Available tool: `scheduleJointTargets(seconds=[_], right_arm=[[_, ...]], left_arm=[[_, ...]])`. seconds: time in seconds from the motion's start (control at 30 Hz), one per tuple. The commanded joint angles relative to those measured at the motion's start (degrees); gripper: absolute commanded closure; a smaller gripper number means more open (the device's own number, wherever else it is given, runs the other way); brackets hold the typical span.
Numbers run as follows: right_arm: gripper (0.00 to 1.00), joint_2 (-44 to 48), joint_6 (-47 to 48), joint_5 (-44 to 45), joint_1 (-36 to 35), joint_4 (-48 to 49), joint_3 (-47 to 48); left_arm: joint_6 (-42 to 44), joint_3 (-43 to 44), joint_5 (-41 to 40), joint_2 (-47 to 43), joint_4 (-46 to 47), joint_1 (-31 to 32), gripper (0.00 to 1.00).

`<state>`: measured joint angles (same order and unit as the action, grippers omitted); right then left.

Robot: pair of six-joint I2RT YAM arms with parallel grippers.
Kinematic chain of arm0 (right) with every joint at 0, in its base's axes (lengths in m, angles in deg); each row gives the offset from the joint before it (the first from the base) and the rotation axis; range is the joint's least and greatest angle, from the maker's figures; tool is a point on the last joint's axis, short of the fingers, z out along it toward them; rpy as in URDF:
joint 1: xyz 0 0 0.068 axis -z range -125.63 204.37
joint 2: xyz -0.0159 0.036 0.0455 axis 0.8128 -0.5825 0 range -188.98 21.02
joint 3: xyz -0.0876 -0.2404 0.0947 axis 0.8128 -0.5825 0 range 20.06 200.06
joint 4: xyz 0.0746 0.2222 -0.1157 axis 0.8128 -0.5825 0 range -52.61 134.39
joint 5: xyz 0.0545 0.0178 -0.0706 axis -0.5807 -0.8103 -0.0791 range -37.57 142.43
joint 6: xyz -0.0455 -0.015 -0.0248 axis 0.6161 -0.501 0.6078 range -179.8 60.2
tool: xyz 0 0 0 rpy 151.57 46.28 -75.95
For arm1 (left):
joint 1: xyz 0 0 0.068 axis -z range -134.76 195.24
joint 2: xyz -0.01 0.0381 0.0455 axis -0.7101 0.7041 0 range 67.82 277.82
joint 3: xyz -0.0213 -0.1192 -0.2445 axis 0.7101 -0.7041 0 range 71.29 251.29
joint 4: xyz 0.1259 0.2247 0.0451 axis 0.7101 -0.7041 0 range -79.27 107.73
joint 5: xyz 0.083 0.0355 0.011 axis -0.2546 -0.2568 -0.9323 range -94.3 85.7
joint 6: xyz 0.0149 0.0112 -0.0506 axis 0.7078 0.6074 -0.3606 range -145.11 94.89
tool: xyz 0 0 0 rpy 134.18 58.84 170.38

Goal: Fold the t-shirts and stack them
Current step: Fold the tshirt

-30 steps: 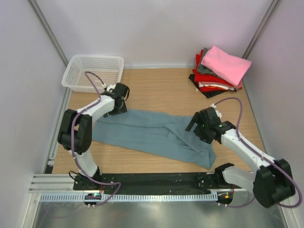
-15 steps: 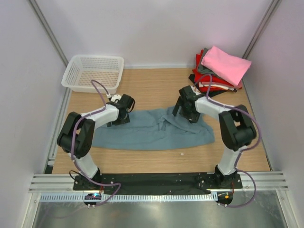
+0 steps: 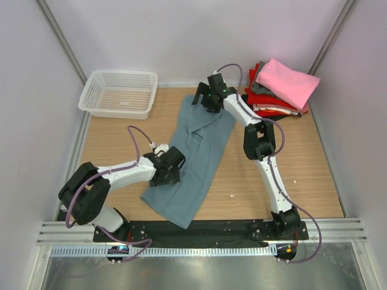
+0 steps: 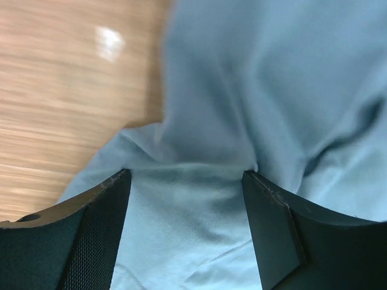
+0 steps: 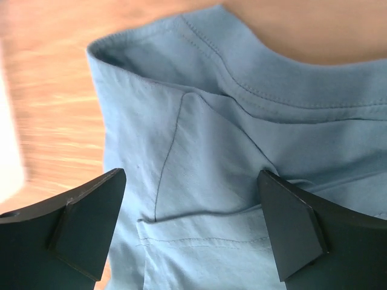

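Top external shows soft teal t-shirt (image 3: pixel 204 145) lying rumpled, elongated.

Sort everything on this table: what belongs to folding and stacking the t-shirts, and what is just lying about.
Belongs to the job:
teal-blue t-shirt, lying unfolded mid-table
stack of folded shirts, pink on top, far right corner

Just lying about:
white basket, far left corner

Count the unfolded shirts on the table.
1: the blue shirt, spread out diagonally in the middle. The others sit folded in a pile at the far right, pink one on top; its lower layers are partly hidden.
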<state>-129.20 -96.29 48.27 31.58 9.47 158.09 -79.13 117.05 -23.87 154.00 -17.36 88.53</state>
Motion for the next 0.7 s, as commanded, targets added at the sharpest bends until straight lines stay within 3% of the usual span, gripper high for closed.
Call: scheduleJointTargets(seconds=[0.0,0.2,0.4,0.5,0.67], right_arm=[[0.04,-7.5,-1.5,-9.9,-0.7,1.7,4.2],[0.05,-13.5,-4.6,-13.2,-0.7,14.0,8.4],[0.09,-15.5,-6.3,-11.0,0.4,22.5,9.8],[0.09,-13.9,-5.3,-8.3,0.7,22.4,9.1],[0.09,-7.7,-5.0,0.6,1.4,21.7,2.2]], left_arm=[[-7.2,-1.6,8.6,2.8,4.8,7.0,0.25],[-15.3,2.8,16.3,7.4,10.3,17.2,0.25],[-20.9,4.2,16.1,6.6,8.2,26.3,0.23],[-22.7,4.3,13.2,2.3,2.2,29.5,0.23],[-26.3,8.8,1.4,-7.0,-14.8,35.2,0.21]])
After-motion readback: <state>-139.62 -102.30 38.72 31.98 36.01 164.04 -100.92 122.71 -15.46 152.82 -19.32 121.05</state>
